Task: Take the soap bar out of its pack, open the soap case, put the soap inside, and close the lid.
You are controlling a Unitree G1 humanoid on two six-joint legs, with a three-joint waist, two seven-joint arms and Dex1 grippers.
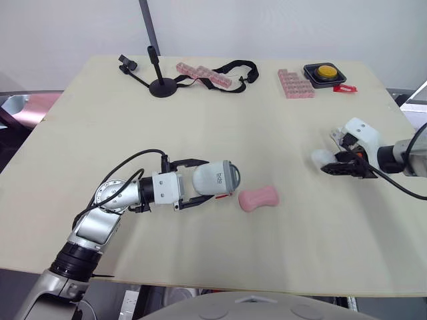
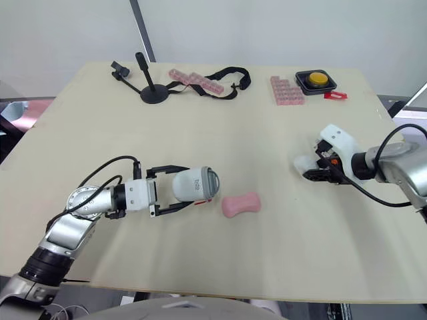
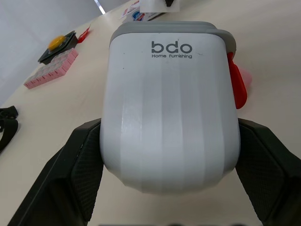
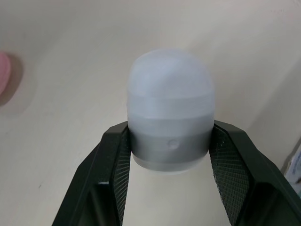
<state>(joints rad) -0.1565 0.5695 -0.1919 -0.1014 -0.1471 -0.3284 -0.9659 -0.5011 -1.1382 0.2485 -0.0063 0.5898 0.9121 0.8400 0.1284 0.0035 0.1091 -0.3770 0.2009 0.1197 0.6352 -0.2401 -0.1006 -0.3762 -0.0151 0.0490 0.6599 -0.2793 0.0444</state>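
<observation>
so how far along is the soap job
Done: the soap bar lies unwrapped on the table. In hand: the left gripper holds the soap case, the right gripper its separated lid, so it's open. Left: soap in, lid on.

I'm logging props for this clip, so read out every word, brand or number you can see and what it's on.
"bdo": on the white soap case in the left gripper.
"Home Furnishing": just under it, on the same case.
Red and blue print on a white item beyond the case: too blurred to read.
No text on the frosted lid in the right gripper.
</observation>
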